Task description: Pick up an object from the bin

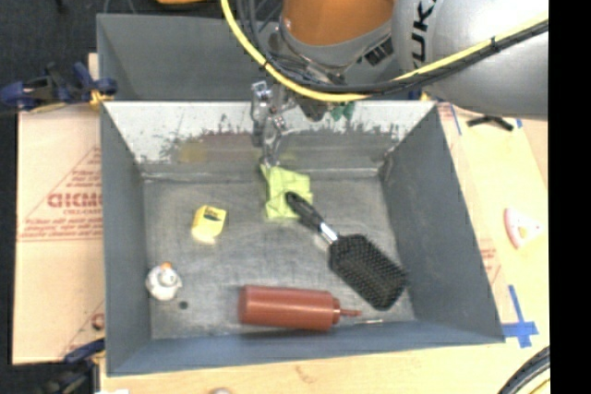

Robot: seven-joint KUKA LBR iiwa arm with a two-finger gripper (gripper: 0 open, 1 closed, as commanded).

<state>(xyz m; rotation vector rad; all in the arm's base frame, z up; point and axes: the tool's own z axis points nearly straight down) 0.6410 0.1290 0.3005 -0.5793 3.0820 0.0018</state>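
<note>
The robot's gripper [268,152] is seen at the back of the grey metal bin [125,208], close to the back wall and near the middle. It is pointed down, and its tip is placed right at the top corner of a yellow-green crumpled cloth [280,191]. It cannot be told if the claw is spread or pressed together, or if the cloth is pinched. The cloth is spread on the bin floor just under the gripper. The thin handle end of a black plastic hairbrush [367,270] is laid across the cloth's right side, and its wide head is pointed to the front right. A red-brown squeeze bottle [286,307] is laid on its side by the front wall. A small yellow block [209,223] is seen to the left, well apart from the cloth, and a small white round thing [163,281] is found in the front left corner.
</note>
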